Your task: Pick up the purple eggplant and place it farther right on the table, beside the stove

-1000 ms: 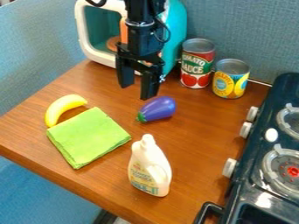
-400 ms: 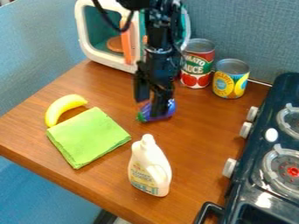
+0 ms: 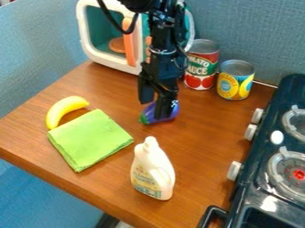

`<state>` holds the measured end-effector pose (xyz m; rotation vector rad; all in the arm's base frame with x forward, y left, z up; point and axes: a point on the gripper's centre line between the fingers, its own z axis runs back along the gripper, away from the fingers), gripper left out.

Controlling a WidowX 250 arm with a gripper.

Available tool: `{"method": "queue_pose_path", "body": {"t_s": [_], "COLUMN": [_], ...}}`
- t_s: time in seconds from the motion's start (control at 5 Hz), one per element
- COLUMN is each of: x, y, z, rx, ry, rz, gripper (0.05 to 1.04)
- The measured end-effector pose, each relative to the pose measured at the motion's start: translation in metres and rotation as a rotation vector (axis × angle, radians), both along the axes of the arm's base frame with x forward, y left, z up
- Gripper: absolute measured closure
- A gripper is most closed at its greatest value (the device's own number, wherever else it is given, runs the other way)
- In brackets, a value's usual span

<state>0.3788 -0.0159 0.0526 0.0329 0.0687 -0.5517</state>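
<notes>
- Currently looks like the grasp-alignment step: gripper (image 3: pixel 154 110) is down at the purple toy eggplant (image 3: pixel 173 112).
- Jaws stand apart, one finger in front of the eggplant; no hold visible.
- Eggplant lies on the wooden table (image 3: pixel 202 133), between the white bottle (image 3: pixel 152 171) and red can (image 3: pixel 201 64).
- Next move calls for straddling its body squarely before closing; smooth, rounded skin could roll.
</notes>
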Motion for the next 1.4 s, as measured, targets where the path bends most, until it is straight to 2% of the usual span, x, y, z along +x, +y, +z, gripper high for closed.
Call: {"method": "queue_pose_path", "body": {"t_s": [0.4,0.6,0.8,1.0,1.4], "x": [0.007,0.008,0.01,0.009,0.001], "y": [0.006,0.005,0.009,0.008,0.012], "z": [-0.017,-0.021,-0.022,-0.025,-0.009], "rx": [0.01,-0.02,-0.03,-0.05,-0.053], "ry": [0.05,0.058,0.057,0.044,-0.019], "rz": [0.022,0.023,0.035,0.052,0.107], "gripper": [0.083,0.083,0.141,0.352,0.373]}}
